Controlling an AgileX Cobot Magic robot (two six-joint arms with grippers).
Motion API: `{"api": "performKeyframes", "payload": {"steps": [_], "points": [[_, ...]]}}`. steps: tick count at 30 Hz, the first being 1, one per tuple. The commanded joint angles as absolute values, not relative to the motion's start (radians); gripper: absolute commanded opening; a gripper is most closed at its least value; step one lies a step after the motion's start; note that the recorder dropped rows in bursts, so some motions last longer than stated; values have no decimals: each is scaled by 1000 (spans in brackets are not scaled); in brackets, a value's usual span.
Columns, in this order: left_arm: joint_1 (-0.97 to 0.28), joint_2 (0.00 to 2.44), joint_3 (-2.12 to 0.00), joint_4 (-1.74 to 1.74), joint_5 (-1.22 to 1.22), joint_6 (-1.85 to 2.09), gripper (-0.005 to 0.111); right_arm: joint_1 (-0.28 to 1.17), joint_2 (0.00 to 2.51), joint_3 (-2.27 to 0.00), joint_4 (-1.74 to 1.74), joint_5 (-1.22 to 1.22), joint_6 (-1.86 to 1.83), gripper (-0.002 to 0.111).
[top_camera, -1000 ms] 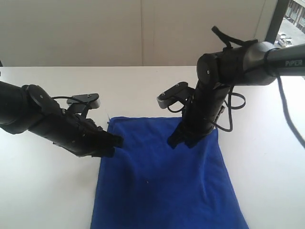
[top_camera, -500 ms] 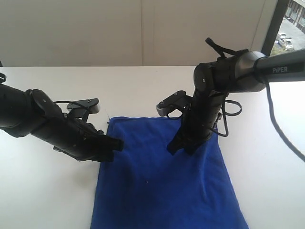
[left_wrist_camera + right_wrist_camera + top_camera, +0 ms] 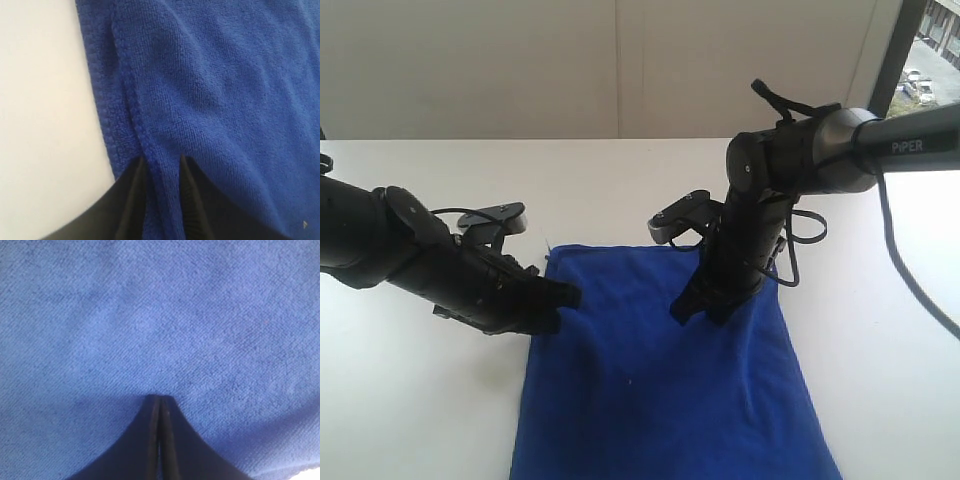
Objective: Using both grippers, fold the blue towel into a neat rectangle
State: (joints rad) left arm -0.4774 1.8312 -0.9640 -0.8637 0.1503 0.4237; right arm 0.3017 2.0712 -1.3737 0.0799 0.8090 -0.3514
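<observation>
The blue towel (image 3: 670,380) is lying flat on a white table (image 3: 410,420), spreading from the middle of the table toward the near edge of the exterior view. The left gripper (image 3: 565,297) is reaching in low at the towel's left edge, near the far corner. The right gripper (image 3: 695,310) is pointing steeply down over the cloth near its far right corner. A pale wall (image 3: 520,60) is rising behind the table, and a window (image 3: 932,55) is showing a street at the far right. The left wrist view is showing what the exterior view is hiding: the left fingers (image 3: 131,200) are open around a raised ridge of the stitched hem. The right wrist view is showing the right fingers (image 3: 151,440) pressed together with nothing between them.
</observation>
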Motion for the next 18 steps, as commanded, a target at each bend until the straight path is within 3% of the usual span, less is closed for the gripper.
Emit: {"api": "performKeyframes", "payload": {"steps": [1, 18], "points": [[-481, 1828, -955, -882, 152, 418, 30, 296, 2086, -1375, 87, 803, -363, 0], [-481, 1874, -1015, -928, 200, 421, 30, 296, 2086, -1375, 98, 805, -389, 0]]}}
